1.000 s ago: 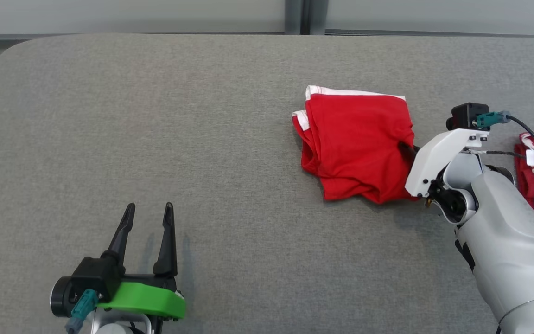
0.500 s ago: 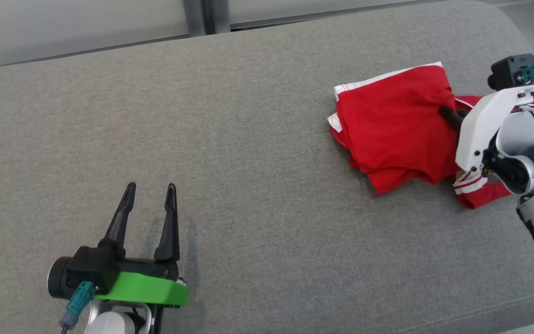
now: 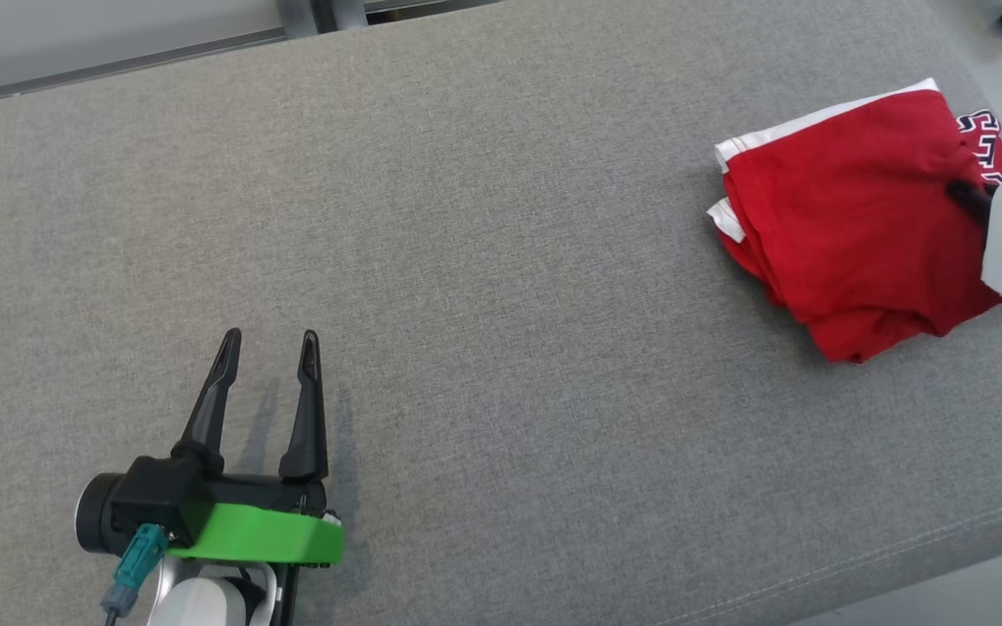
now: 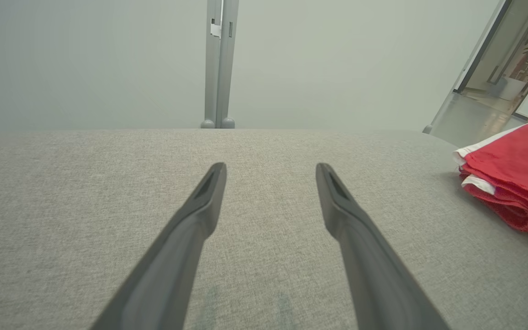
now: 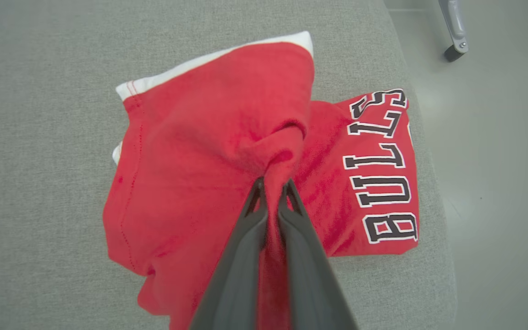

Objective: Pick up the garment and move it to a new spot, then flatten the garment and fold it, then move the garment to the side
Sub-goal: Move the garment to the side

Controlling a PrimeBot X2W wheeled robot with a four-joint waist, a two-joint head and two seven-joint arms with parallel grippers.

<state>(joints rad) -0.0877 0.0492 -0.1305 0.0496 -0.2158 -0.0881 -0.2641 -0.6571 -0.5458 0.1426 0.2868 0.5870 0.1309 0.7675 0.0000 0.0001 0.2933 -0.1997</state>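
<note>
Down low on your left, the left gripper [image 3: 270, 339] rests just above the grey table [image 3: 501, 217] with its two fingers spread wide and nothing between them. It is well apart from the work. Look further along to the right end of the table. The red garment [image 3: 849, 226] lies there in a thick folded bundle with a white band along its far edge. The right gripper [image 5: 273, 183] has its fingers pinched tight on a bunched-up bit of the red cloth, so that corner is pulled up a little. Part of the bundle lies over a second red shirt [image 5: 374, 174] with BULLS written on it, right by the table's end. The garment looks folded, so this seems to be the last step, moving it to the side. Next you need to lower the pinched bit, open the fingers, and pull back gently so the folds do not come undone. Watch the table end, because the cloth could slide off. Past the table you can see a pale floor [image 5: 497, 137], a small wheel [image 5: 452, 52], and a plain pale wall with a grey post [image 4: 218, 68].
</note>
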